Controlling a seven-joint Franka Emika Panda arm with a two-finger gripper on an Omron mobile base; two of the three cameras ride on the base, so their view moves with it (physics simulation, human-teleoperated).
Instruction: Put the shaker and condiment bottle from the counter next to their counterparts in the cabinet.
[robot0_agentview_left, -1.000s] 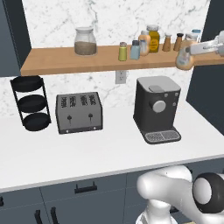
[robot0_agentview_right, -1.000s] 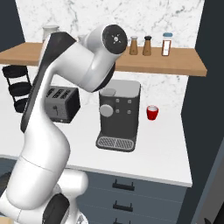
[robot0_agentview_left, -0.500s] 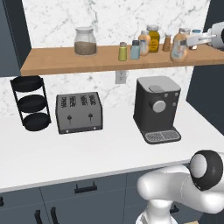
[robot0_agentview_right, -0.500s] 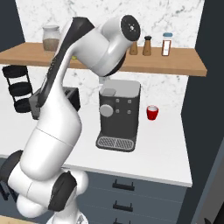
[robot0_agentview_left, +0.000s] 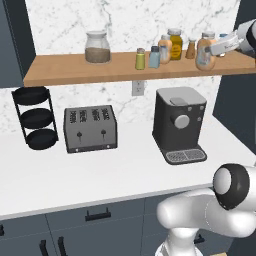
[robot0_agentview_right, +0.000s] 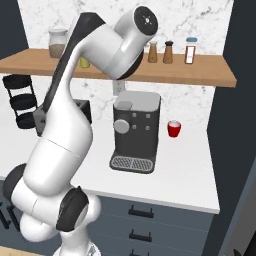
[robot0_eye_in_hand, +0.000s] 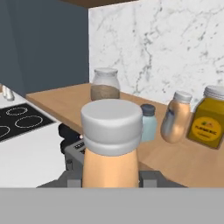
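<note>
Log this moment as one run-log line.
gripper: shut on condiment bottle | bottle: over cabinet right end | shaker: on shelf beside blue shaker | next: place beside orange counterpart

Bottle (robot0_eye_in_hand: 112, 148) in my grip (robot0_eye_in_hand: 111, 177) blocks 6 o'clock of the hand view. Shelf (robot0_agentview_left: 75, 72) ahead is crowded: pale blue shaker (robot0_eye_in_hand: 148, 122) just past it, orange bottle (robot0_eye_in_hand: 176, 117) at 2 o'clock, amber jar (robot0_eye_in_hand: 210, 117) at 3, glass jar (robot0_eye_in_hand: 105, 84) at 12. Bare board at 4 o'clock, in front of the amber jar.
</note>
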